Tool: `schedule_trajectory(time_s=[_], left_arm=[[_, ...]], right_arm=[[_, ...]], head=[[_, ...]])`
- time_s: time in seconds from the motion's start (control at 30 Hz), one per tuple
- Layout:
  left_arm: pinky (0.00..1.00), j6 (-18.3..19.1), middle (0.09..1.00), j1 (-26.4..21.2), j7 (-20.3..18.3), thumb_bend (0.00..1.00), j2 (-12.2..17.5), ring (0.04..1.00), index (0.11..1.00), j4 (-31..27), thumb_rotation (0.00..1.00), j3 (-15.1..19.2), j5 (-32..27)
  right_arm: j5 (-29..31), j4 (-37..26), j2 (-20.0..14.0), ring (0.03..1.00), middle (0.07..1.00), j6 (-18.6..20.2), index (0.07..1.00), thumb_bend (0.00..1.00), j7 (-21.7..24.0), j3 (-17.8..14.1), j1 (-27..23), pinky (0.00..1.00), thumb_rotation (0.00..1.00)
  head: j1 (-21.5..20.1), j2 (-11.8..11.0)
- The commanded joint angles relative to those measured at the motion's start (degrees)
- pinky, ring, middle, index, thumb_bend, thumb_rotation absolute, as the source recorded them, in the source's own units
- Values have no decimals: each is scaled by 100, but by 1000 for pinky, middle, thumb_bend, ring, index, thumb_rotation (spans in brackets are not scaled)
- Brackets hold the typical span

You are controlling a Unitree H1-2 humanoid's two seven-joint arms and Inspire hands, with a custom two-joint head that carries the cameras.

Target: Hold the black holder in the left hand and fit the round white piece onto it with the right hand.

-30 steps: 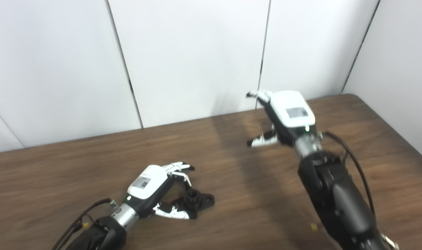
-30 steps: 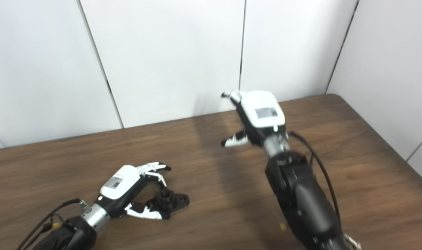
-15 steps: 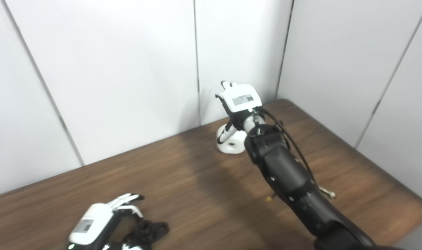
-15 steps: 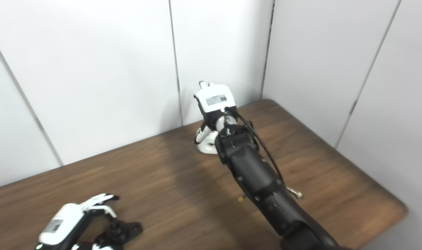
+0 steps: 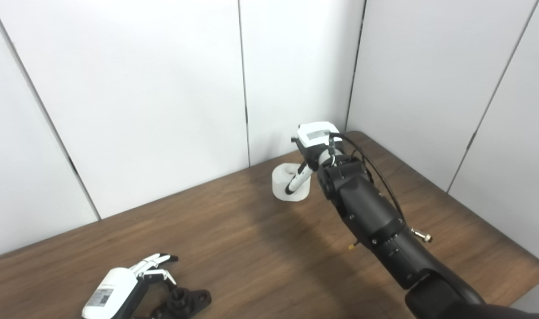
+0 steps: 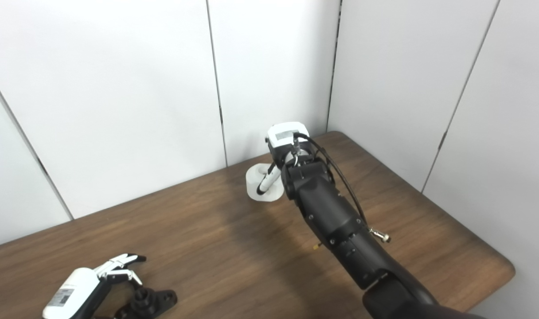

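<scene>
White round piece (image 5: pixel 287 182) behind right hand (image 5: pixel 313 142), by wall (image 5: pixel 163 88)

Holder (image 5: pixel 185 301) sits on the table (image 5: pixel 234 248) at the near left edge, with the left hand (image 5: pixel 119 292) just left of it, fingers arched over its far side. Round piece (image 5: pixel 285 182) sits far back at the table's rear, near the wall panels (image 5: pixel 163 88) and well apart from the holder. Right hand (image 5: pixel 311 144) is above and just right of the round piece, 1 finger lying across its right side; the arm runs back toward the near right corner.
</scene>
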Motion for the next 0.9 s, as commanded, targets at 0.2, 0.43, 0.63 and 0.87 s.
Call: schedule_trajectory(time_s=[0.2,0.43,0.63,0.87], left_arm=[[758,218,854,386,-496,524,451,891,487,440,57,-127,296],[763,180,845,409,-432,524,457,886,487,432,56,-112,287],[770,165,844,445,-438,524,476,885,487,376,56,-100,260],[773,234,845,484,-580,524,504,886,487,214,56,-111,248]], right_arm=[[223,-23,-293,984,1000,99,861,1000,50,77,-298,915,527],[331,128,-260,979,1000,124,847,1000,-140,210,-267,917,495],[597,407,-233,967,992,87,841,1000,-394,288,-251,900,493],[872,756,-217,961,981,135,839,1000,-753,374,-269,912,465]], head=[[58,31],[90,54],[118,61],[161,85]])
